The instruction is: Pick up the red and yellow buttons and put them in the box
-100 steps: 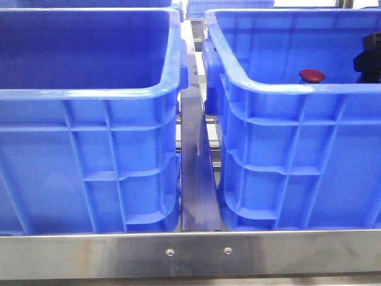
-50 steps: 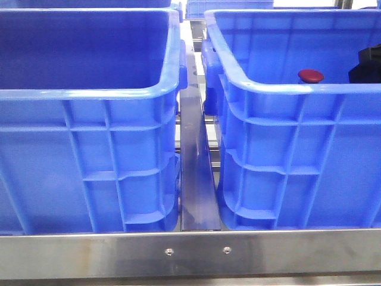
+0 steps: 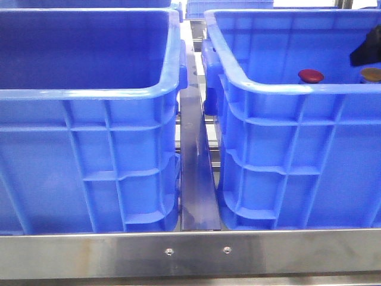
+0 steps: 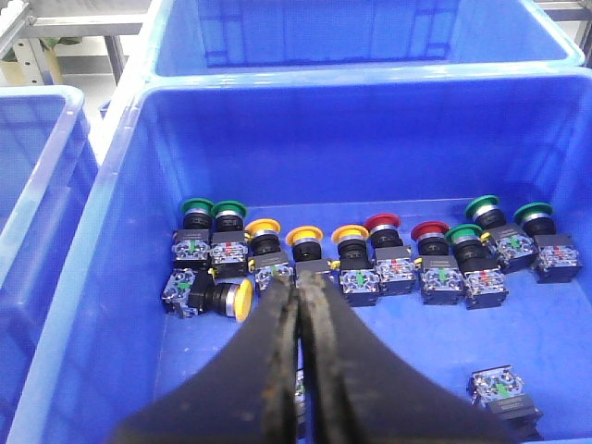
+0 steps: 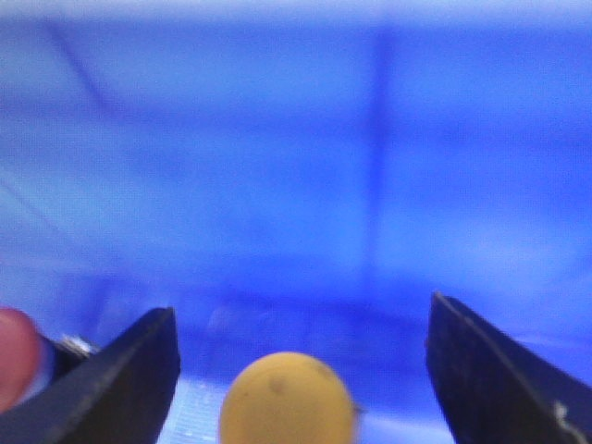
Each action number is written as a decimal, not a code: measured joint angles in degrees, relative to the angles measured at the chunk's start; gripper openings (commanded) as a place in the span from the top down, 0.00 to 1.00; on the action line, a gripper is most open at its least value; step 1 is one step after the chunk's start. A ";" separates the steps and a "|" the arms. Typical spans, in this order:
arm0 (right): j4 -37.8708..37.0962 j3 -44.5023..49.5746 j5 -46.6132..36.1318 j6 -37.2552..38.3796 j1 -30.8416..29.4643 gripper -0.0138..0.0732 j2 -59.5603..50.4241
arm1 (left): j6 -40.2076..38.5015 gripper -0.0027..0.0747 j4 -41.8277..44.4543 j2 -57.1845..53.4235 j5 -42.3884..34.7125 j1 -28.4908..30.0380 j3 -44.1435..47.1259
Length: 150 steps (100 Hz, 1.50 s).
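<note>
A dark red button (image 3: pixel 311 75) and a yellow button (image 3: pixel 371 74) sit side by side inside the box (image 3: pixel 286 89), the lighter blue crate on the right. My right gripper (image 3: pixel 366 52) hangs just above the yellow one at the frame's right edge. In the right wrist view the right gripper (image 5: pixel 301 310) is open, the yellow button (image 5: pixel 287 398) lies free between its fingers, and the red button (image 5: pixel 14 356) shows at the edge. My left gripper (image 4: pixel 298 277) is shut on nothing, above a row of push buttons.
A darker blue crate (image 3: pixel 89 95) stands on the left, with a metal rail (image 3: pixel 196 179) between the two crates. In the left wrist view a blue crate (image 4: pixel 370 139) holds several green (image 4: pixel 197 205), yellow (image 4: pixel 305 236) and red (image 4: pixel 382 222) push buttons with black bases.
The right gripper has risen and shifted right inside the box, uncovering the yellow button next to the red one. The red button has not moved.
</note>
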 measured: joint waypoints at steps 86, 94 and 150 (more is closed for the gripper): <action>0.19 27.56 -10.97 2.54 6.67 0.18 -55.40 | 0.00 0.99 -0.35 0.00 0.00 0.00 0.00; 0.19 30.50 -10.97 2.63 6.67 0.18 -61.05 | 0.00 0.99 -0.35 0.00 0.00 0.00 0.00; 0.19 35.88 -8.78 2.63 6.67 0.94 -74.33 | 0.00 0.99 -0.35 0.00 0.00 0.00 0.00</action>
